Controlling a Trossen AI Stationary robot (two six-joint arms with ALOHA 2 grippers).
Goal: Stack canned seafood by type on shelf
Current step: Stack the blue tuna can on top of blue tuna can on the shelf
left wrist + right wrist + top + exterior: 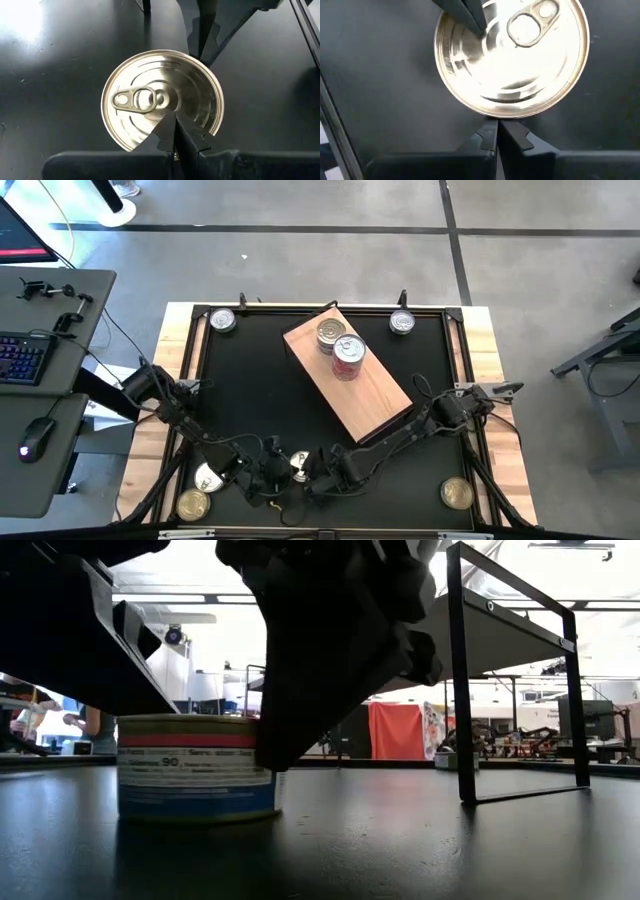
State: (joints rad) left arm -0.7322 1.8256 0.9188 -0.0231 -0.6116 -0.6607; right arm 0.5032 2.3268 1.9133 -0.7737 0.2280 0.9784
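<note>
A round tin with a silver pull-tab lid (298, 463) stands upright on its base on the black table near the near edge. In the low view this tin (195, 770) shows a pink band and a blue label. My left gripper (282, 470) is shut, its tips over the lid's edge (175, 131). My right gripper (315, 470) is shut too, at the opposite side of the tin (496, 131). The wooden shelf (380, 395) sits diagonally mid-table and carries a gold-lidded tin (330, 332) and a red-labelled stack (348, 355). My left gripper has its shut fingertips (170, 122) over the lid near the rim (150, 135), slanting down from the table's left. I cannot tell whether they touch the lid. My right gripper has its shut fingertips (492, 127) against the tin's rim (495, 115), coming from the table's right. The tin stays upright on the table.
Loose tins lie near the table's corners: far left (222, 320), far right (402, 322), near right (457, 493), and two at near left (192, 503) (208, 477). The shelf's black frame leg (462, 690) stands to the right. A side desk with a keyboard (25, 358) is at the left.
</note>
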